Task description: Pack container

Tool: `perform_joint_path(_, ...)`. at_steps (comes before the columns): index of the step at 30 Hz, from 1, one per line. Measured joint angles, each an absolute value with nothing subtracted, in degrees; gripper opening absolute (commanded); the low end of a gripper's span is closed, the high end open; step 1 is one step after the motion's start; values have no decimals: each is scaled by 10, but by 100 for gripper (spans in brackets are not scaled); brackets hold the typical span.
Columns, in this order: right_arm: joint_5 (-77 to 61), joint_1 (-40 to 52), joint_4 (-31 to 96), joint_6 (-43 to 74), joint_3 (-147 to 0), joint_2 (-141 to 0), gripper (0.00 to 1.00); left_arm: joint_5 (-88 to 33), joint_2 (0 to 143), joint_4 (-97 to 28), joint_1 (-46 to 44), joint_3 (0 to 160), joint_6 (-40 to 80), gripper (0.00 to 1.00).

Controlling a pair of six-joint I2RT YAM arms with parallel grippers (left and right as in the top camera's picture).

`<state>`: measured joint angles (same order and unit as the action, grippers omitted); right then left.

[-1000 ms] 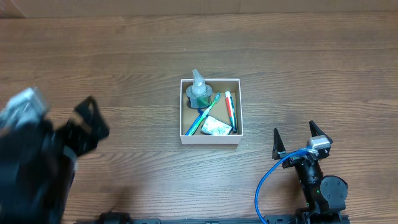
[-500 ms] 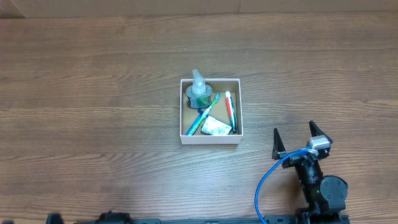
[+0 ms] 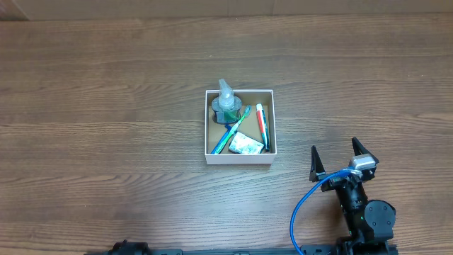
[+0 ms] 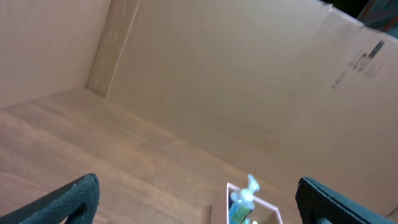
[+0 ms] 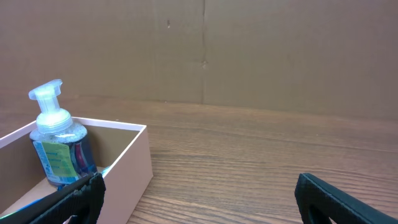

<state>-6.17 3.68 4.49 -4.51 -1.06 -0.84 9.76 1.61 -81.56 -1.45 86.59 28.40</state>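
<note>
The container (image 3: 239,159), a small white cardboard box with a brown inside, sits mid-table. It holds a clear pump bottle (image 3: 226,103), a blue-green toothbrush (image 3: 232,130), a red-and-white tube (image 3: 260,124) and a small white packet (image 3: 245,145). My right gripper (image 3: 342,157) is open and empty, near the front right of the box. In the right wrist view the box wall (image 5: 134,168) and bottle (image 5: 57,146) lie left of my open right jaws (image 5: 199,196). My left gripper (image 4: 199,199) is open and empty, far from the box (image 4: 245,208); it is out of the overhead view.
A brown cardboard wall (image 4: 236,81) stands along the table's far side. A blue cable (image 3: 304,205) loops beside the right arm near the front edge.
The left arm, blurred at the left edge one second ago, has left the overhead view. The right arm and the box contents have not moved.
</note>
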Motion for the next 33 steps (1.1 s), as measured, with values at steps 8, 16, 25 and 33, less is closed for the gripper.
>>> perform_joint_path(8, -62, 37, 45, -45, -11, -8, 100, 100, 11, -868, -15, 846, 284, 100)
perform_joint_path(16, -62, 37, 45, -45, -11, -8, 100, 67, 4, -609, -14, 644, 284, 100)
perform_joint_path(25, -62, 37, 44, -45, -11, -8, 100, -27, 7, -277, -14, 339, 284, 100)
perform_joint_path(33, -62, 37, 45, -45, -11, -8, 100, -74, 8, -94, -14, 170, 232, 100)
